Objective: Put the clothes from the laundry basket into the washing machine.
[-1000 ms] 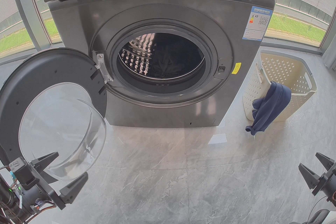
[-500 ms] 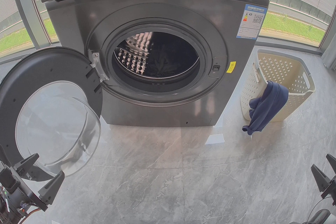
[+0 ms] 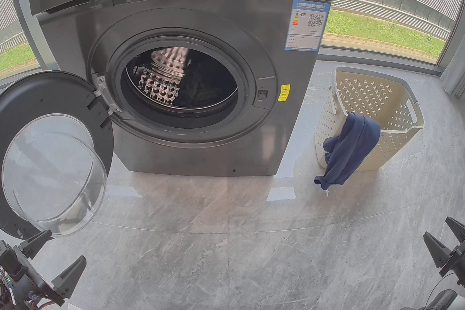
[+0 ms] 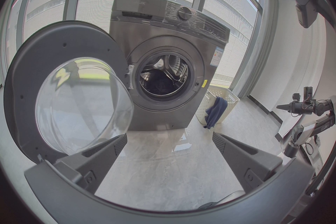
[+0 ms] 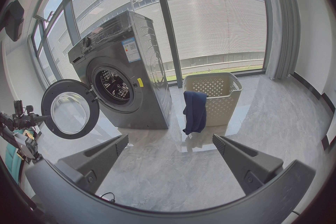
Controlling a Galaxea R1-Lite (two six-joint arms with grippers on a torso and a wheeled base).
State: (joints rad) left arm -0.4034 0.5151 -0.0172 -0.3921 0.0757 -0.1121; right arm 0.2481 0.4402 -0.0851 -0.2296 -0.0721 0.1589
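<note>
The grey washing machine (image 3: 203, 10) stands with its round door (image 3: 48, 156) swung wide to the left, and dark cloth lies inside the drum (image 3: 193, 83). To its right a cream laundry basket (image 3: 404, 98) stands on the floor, with a navy garment (image 3: 349, 148) draped over its front rim and hanging down the outside. My left gripper (image 3: 68, 244) is open low at the near left, below the door. My right gripper (image 3: 437, 226) is open at the near right, well short of the basket. From the right wrist, the garment (image 5: 195, 111) hangs ahead of the open right gripper (image 5: 169, 137).
Grey marble floor (image 3: 232, 238) lies open between me and the machine. Tall windows run behind the machine and basket. A white wall and a curtain (image 5: 283, 25) close off the right side. The open door juts out over the floor at the left.
The head view has turned right, so machine and basket sit further left in the picture. My left gripper has moved toward the lower left corner. The garment still hangs on the basket.
</note>
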